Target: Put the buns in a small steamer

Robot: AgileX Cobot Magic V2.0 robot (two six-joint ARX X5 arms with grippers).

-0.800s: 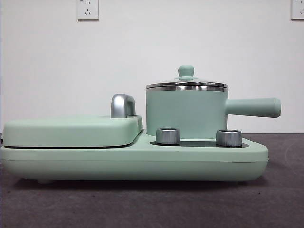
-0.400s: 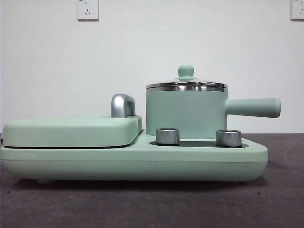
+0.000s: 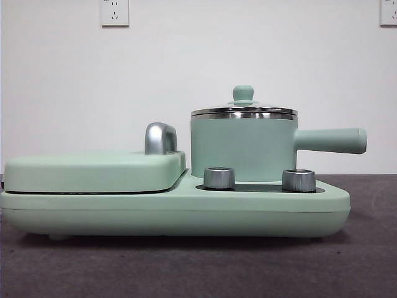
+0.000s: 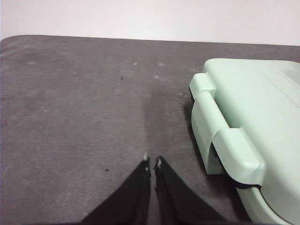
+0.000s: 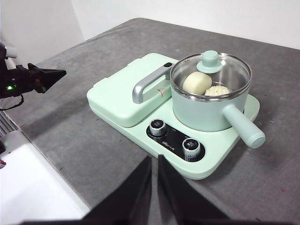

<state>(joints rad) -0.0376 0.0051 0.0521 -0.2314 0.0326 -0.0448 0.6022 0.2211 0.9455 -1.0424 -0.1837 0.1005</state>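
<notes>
Cream buns (image 5: pixel 197 83) inside lidded small steamer (image 5: pixel 209 104), away from both fingers.

Mint-green steamer (image 3: pixel 243 149) with steel rim; cream and white buns (image 5: pixel 197 83) under glass lid (image 5: pixel 211 70); dark grey surface (image 3: pixel 186 267); black claws (image 5: pixel 153 161).

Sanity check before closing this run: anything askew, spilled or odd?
Nothing stands out. Both buns sit inside the small steamer, its glass lid seated level. The left claw and right claw are shut and clear of it.
</notes>
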